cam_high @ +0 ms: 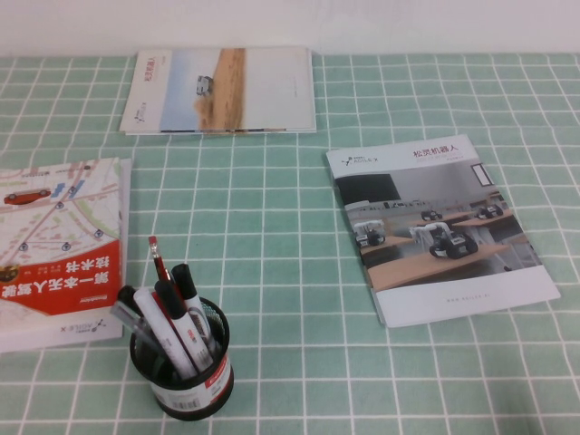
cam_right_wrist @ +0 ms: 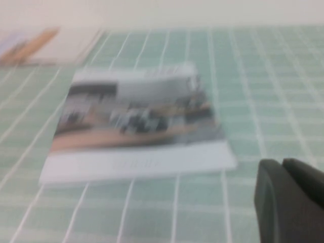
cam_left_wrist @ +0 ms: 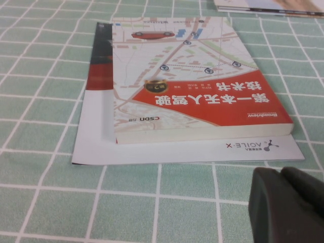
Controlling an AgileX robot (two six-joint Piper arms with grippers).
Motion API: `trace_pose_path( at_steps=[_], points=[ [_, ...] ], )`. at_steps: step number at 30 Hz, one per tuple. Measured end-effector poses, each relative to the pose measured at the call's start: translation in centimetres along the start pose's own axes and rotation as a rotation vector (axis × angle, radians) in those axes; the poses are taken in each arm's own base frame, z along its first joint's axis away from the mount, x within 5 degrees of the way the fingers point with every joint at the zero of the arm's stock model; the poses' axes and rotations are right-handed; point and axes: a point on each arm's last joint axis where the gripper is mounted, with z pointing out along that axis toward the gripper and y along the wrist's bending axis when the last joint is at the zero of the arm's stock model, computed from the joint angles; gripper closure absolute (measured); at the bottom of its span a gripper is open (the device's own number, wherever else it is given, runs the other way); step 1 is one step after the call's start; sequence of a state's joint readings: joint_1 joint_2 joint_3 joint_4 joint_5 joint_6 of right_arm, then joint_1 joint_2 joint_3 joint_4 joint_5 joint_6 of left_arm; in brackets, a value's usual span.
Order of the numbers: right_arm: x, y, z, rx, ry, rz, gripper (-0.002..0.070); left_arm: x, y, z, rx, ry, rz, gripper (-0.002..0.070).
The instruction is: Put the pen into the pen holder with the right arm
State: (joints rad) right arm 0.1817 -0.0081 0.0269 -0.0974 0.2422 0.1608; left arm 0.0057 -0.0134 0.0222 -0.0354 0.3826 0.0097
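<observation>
From above, the pen [cam_high: 184, 319] stands in the holder [cam_high: 181, 385] at near left, the task apparently done; each wrist view shows its own gripper, left [cam_left_wrist: 286, 206] and right [cam_right_wrist: 289, 201], closed and empty, likely needing no further move.

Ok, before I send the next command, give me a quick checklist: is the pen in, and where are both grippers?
1. Pen in the pen holder: ok. The black-capped white marker stands in the cup among other pens.
2. Pen holder upright: ok.
3. Right gripper free of load: ok. It is shut on nothing, low over the table near the robot brochure.
4. Left gripper out of the way: ok. It is shut and empty, near the red book.
5. Arms away from the holder: ok. Neither arm shows in the high view.
</observation>
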Motion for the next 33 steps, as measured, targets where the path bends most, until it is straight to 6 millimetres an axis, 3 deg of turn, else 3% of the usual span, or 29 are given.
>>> trace_pose_path(
  at_steps=[6,33],
  points=[
    [0.89,0.50,-0.06,-0.056,0.097,-0.035,0.0695,0.00,0.00,0.00,0.000,0.000,0.000,0.0679],
    [1.03,0.56,-0.05,-0.064,0.106,-0.037,0.0695,0.00,0.00,0.00,0.000,0.000,0.000,0.0679]
  ],
)
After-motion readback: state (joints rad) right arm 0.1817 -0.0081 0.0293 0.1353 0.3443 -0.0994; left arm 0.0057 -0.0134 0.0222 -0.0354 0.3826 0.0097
